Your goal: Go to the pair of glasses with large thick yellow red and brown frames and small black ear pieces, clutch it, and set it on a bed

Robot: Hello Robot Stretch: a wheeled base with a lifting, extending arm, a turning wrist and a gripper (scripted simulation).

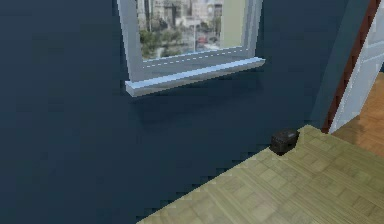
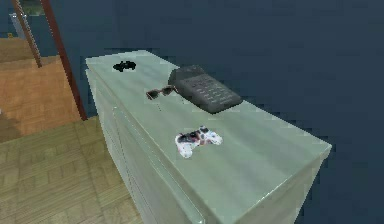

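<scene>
Glasses (image 2: 160, 93), seemingly the small brownish two-lobed shape, lie on the green cabinet (image 2: 250, 168) top, midway between its long edges and toward its far end, just beside a dark keypad device (image 2: 205, 88). I judge them light, stiff and rather fragile, best taken across the thick front frame and not by the thin ear pieces. A small dark box (image 1: 283, 141) sits on the floor against the wall; its contents cannot be told. Nor can the jaws' state.

Forward: white-framed window (image 1: 190, 30) high on the dark blue wall (image 1: 70, 130), small dark box (image 1: 284, 142) on the wood floor (image 1: 300, 190) at right | Side: pale green dresser (image 2: 250, 150) carries a dark keypad device (image 2: 205, 89) far, white game controller (image 2: 197, 139) nearer, small black item (image 2: 124, 67) far left
</scene>
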